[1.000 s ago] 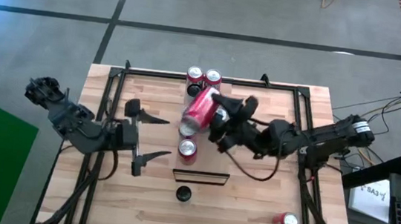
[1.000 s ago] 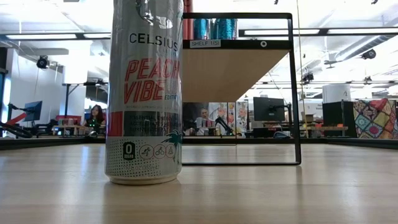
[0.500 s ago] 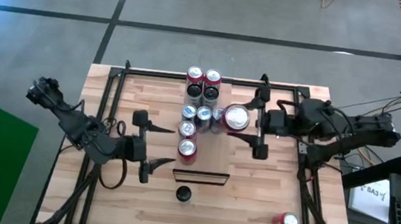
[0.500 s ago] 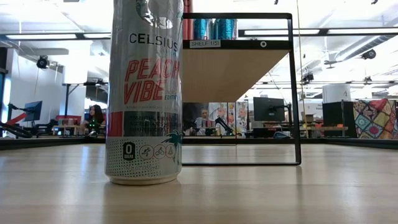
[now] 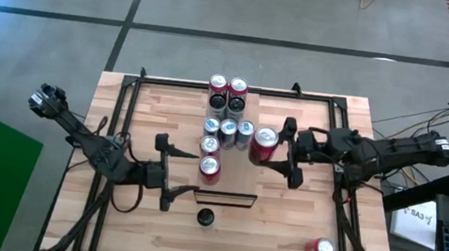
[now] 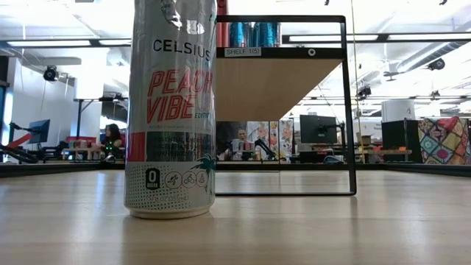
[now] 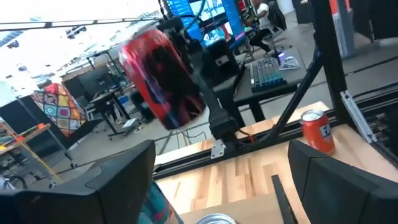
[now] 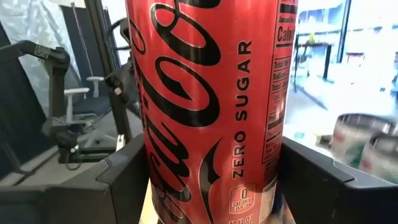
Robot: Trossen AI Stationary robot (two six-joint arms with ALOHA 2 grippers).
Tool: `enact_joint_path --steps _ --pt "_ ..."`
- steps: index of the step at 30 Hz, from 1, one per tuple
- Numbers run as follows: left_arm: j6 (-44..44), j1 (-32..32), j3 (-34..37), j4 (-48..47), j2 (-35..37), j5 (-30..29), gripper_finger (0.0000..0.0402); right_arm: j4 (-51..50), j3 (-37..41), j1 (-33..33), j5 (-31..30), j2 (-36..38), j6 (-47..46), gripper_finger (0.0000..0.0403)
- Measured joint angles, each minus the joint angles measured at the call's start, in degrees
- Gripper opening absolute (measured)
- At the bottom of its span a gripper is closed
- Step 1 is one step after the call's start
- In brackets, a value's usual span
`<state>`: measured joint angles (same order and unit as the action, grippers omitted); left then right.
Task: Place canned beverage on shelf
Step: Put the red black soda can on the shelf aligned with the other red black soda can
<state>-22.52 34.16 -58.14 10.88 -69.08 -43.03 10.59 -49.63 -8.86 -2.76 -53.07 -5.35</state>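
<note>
Cola can, red with a silver top, stands upright between the fingers of the right gripper, which is clamped on its sides; the right wrist view shows the can filling the gap between the two dark fingers. It is held just beside the row of cans already on the shelf, apparently so it can be set down upright in the free space next to them. Several shelved cans cluster along the far part of the board, with one more can nearer the dark-edged end, so the gap to the right of the row looks like the target. The grip at the can's side keeps its base free for landing flat.

The left gripper waits over the tabletop near the shelf's dark end, fingers spread and holding nothing, clear of the approach. A stray orange can stands near the tabletop's corner, well apart. In the low view a tall Celsius can stands close to the camera.
</note>
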Motion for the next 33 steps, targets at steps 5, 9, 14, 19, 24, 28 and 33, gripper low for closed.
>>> enact_joint_path --steps 5,9,14,19,24,28,33 --pt "-1.03 -0.66 0.22 0.7 -0.11 -2.61 0.0333 0.88 4.33 -0.65 -0.29 0.17 -2.61 0.028" --pt "-1.41 -1.23 0.15 0.65 0.28 -2.92 0.0333 0.96 6.03 -2.39 -0.33 -0.51 -3.78 0.028" --pt "-3.1 -1.58 0.76 -0.11 1.08 -1.64 0.0333 5.97 9.11 -4.42 -0.3 -2.29 -5.09 0.028" --pt "-2.89 -2.01 1.32 -1.5 1.84 2.0 0.0333 8.58 12.32 -6.19 -4.52 -2.88 -5.67 0.028" --pt "-2.93 -2.04 1.34 -1.87 1.84 2.09 0.0333 9.93 15.67 -8.04 -6.48 -3.46 -4.95 0.028" --pt "-2.93 -2.23 1.34 -1.91 1.81 2.09 0.0333 15.28 18.93 -8.57 -6.29 -3.36 -4.46 0.028" --pt "-2.93 -3.04 1.34 -1.92 1.81 2.08 0.0333 21.54 22.64 -8.53 -7.24 -3.4 -2.34 0.028"
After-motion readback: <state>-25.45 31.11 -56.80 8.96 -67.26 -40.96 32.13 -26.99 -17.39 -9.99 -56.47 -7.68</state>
